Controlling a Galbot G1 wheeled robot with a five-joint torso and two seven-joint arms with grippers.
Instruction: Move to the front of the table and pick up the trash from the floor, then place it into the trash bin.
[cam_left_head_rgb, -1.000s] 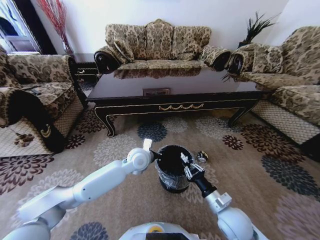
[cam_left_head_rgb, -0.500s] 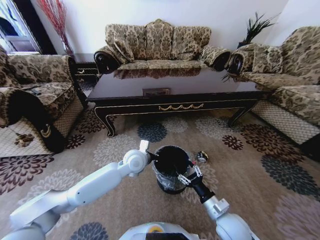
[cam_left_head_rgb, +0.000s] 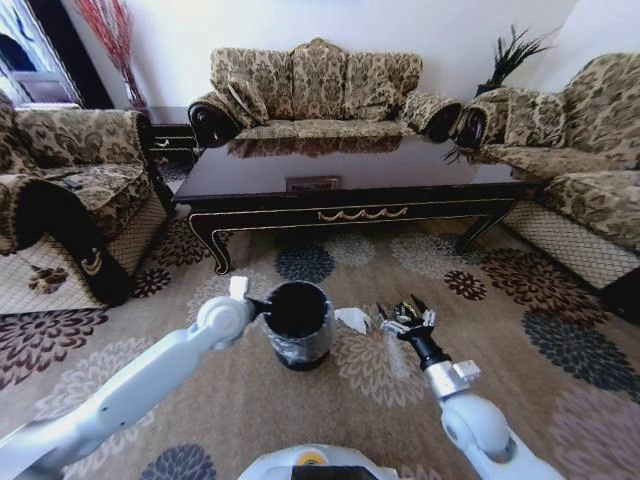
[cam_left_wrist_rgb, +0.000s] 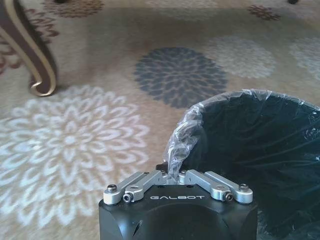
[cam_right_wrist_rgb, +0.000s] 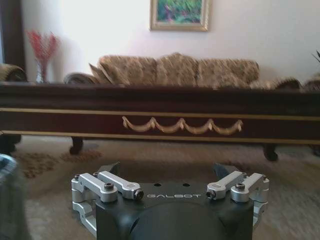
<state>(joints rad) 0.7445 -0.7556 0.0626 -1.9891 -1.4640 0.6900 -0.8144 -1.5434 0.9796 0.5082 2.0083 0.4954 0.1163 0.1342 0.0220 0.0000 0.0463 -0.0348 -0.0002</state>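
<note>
The trash bin (cam_left_head_rgb: 297, 325), black with a clear liner, stands on the carpet in front of the long dark table (cam_left_head_rgb: 350, 190). My left gripper (cam_left_head_rgb: 262, 303) is shut on the bin's rim, and in the left wrist view its fingers (cam_left_wrist_rgb: 172, 172) pinch liner and rim (cam_left_wrist_rgb: 215, 107) together. A crumpled white paper piece (cam_left_head_rgb: 352, 318) lies on the carpet just right of the bin. Further right my right gripper (cam_left_head_rgb: 407, 318) is well above the carpet and open, with a small shiny object (cam_left_head_rgb: 402, 309) on the carpet beyond and below it. In the right wrist view its fingers (cam_right_wrist_rgb: 109, 169) are spread wide, facing the table's gold-trimmed apron (cam_right_wrist_rgb: 180, 122).
Patterned sofas ring the table on the left (cam_left_head_rgb: 60, 200), at the back (cam_left_head_rgb: 320, 85) and on the right (cam_left_head_rgb: 590, 170). A curved table leg (cam_left_wrist_rgb: 35, 60) stands near the bin. Open carpet (cam_left_head_rgb: 530, 320) stretches to the right.
My left arm has dragged the bin to the left, and the white paper now shows beside it. My right gripper has left the bin's rim and swung right and forward, toward the shiny object.
</note>
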